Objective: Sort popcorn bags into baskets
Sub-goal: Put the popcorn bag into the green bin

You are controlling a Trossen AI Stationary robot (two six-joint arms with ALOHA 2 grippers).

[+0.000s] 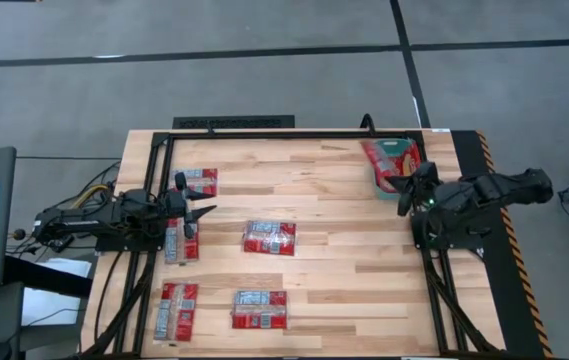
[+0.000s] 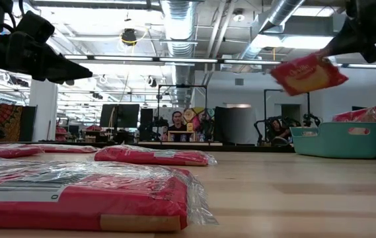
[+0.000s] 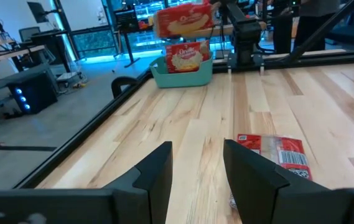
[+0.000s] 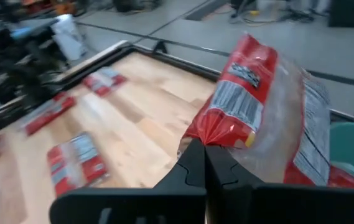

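Note:
Several red popcorn bags lie flat on the wooden table, among them one [image 1: 269,238] at the middle and one [image 1: 181,240] under my left arm. The teal basket [image 1: 411,139] [image 2: 336,139] stands at the far right corner with a bag [image 3: 186,59] propped up inside it. My right gripper [image 1: 404,198] [image 4: 204,152] is shut on another bag [image 2: 308,74] [image 4: 257,106], which is in the air beside and above the basket. My left gripper [image 1: 201,212] [image 3: 195,171] hovers open over the table's left side, touching nothing. My right gripper pinches the bag between its two fingers at the crimped end seam [image 4: 213,132]. The bag is lifted clear of the table and reaches out past the fingertips, tilted, with its barcode side toward the wrist camera. The basket [image 4: 351,146] lies just beyond it.
A black frame rail [image 1: 264,133] runs along the table's far edge, and side rails run under both arms. Bare wood stretches between the middle bag and the basket. A bag [image 3: 276,152] lies just ahead of the left fingers. People sit in the room far behind the table.

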